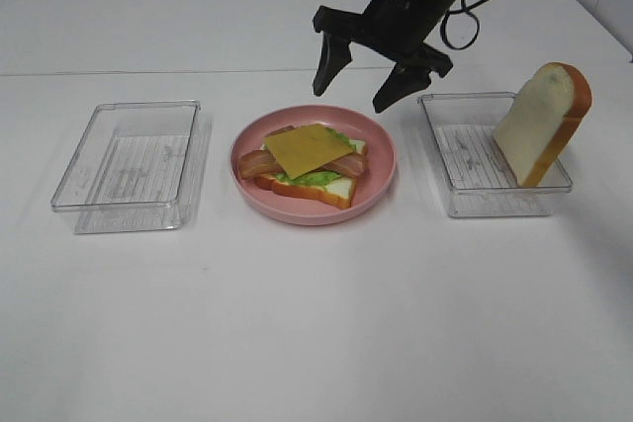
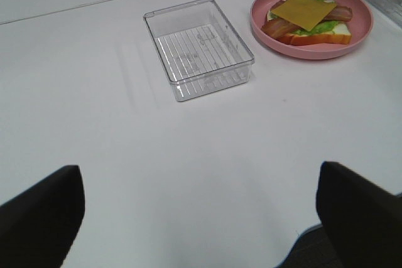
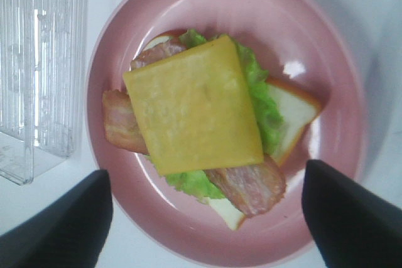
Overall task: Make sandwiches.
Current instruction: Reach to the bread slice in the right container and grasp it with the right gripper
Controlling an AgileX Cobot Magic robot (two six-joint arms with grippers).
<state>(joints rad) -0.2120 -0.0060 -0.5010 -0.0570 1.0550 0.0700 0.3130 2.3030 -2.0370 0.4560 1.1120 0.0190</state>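
At the centre of the exterior frame, a pink plate [image 1: 381, 160] is seen on the white surface [image 1: 316, 323]. On it a bread slice [image 1: 331, 188] is stacked with lettuce [image 1: 315, 178], bacon [image 1: 255, 162] and a cheese square [image 1: 307, 148] on top. Above the plate's upper right edge the right end effector [image 1: 358, 76] is held with its jaws spread apart and empty. A second bread slice [image 1: 544, 121] is leaned upright in the right tray [image 1: 445, 160]. The left tray [image 1: 129, 160] is seen at left. The left end effector [image 2: 201, 218] is spread wide over bare surface.
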